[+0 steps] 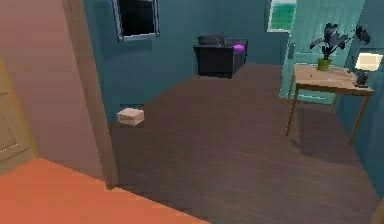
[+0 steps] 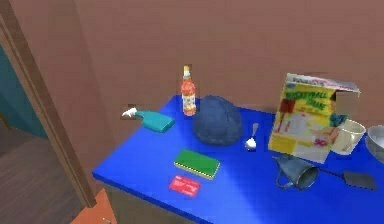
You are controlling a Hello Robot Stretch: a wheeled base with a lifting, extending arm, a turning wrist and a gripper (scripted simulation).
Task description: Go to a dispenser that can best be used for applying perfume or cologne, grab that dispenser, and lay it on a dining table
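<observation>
**Forward view**
- Door frame [image 1: 88, 100]: brown upright at the view's left, taken as reference.
- Cardboard box [image 1: 131, 116]: small and closed, on the dark wood floor just right of the door frame. Its contents are hidden.
- Dark armchair [image 1: 220, 57]: far beyond the door frame against the teal wall, with a pink thing [image 1: 239, 47] on its top edge.
- Wooden side table [image 1: 325, 90]: well right of the door frame. It carries a potted plant [image 1: 327, 50] and a lamp [image 1: 366, 65].

**Arm side view**
- Door frame [image 2: 40, 110]: slanted brown post at the view's left.
- Blue table [image 2: 140, 170]: right of the door frame.
- Teal bottle [image 2: 157, 122]: the item nearest the door frame, lying on its side at the table's back. Its long axis runs across the view, and its white nozzle-like head [image 2: 130, 113] points toward the door frame.
- Orange bottle [image 2: 187, 91]: upright with a white cap, next beyond the teal bottle.
- Dark blue mound [image 2: 217, 121]: farther right.
- Spoon [image 2: 252, 138]: just right of the mound.
- Green pad [image 2: 197, 163] and red card [image 2: 184, 185]: toward the table's near edge.
- Cereal box [image 2: 312, 115]: upright with its top flaps raised. Its inside cannot be seen.
- White cup [image 2: 349, 135] and grey bowl [image 2: 378, 142]: farthest from the door frame. What they hold cannot be told.
- Metal mug [image 2: 296, 172]: tipped on its side.
- Gripper: whether it is spread or pressed together cannot be told.
</observation>
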